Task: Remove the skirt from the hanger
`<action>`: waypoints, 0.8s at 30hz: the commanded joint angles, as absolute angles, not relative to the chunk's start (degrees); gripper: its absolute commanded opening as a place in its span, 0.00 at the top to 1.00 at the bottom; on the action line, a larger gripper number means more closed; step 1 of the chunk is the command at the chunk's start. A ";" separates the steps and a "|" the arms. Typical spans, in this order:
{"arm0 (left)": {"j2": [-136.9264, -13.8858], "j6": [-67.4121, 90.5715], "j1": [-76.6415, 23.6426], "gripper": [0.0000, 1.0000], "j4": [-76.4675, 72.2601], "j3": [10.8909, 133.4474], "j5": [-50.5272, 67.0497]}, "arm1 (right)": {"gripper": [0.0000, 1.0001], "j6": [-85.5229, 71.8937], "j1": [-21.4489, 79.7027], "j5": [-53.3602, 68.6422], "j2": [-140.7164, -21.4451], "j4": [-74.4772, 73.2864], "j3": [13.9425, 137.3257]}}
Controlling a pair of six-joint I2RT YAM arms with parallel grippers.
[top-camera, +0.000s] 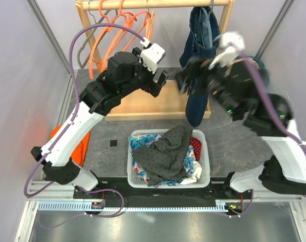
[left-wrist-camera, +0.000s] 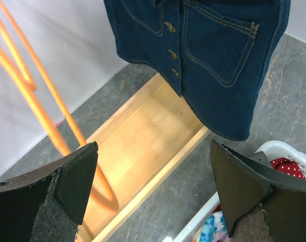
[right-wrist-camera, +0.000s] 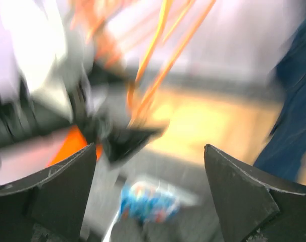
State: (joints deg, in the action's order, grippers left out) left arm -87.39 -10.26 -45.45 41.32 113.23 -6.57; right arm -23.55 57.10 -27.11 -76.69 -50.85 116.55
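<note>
One wooden rack (top-camera: 143,103) stands at the back of the surface (top-camera: 234,146). One denim skirt (top-camera: 195,108) hangs from the right end of the rack's top rail, its hem down over the right end of the rack's base board. In the left wrist view the skirt (left-wrist-camera: 213,60) shows a row of three buttons and two patch pockets. A bunch of orange hangers (top-camera: 128,27) hangs at the left half of the rail; they overlap too much to count.

There are two arms. The left pincer (top-camera: 160,83) hovers in front of the rack's middle, pointing toward the skirt, its jaws spread wide with nothing between them (left-wrist-camera: 153,156). The right pincer (top-camera: 186,80) is blurred, at the skirt's left edge near the rack's right post. Its wrist view shows the jaws wide apart and gripping nothing (right-wrist-camera: 150,151).

In front of the rack sits one white laundry basket (top-camera: 130,166), heaped with clothes, a dark dotted garment (top-camera: 168,151) on top. One orange cloth (top-camera: 67,141) lies to the rack's front left, and one small black square (top-camera: 113,143) lies between that cloth and the basket.
</note>
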 commanded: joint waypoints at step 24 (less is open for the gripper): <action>-76.47 -13.01 -45.53 0.07 37.53 103.45 -11.07 | 0.06 1.76 20.22 -17.87 -95.36 -21.36 127.00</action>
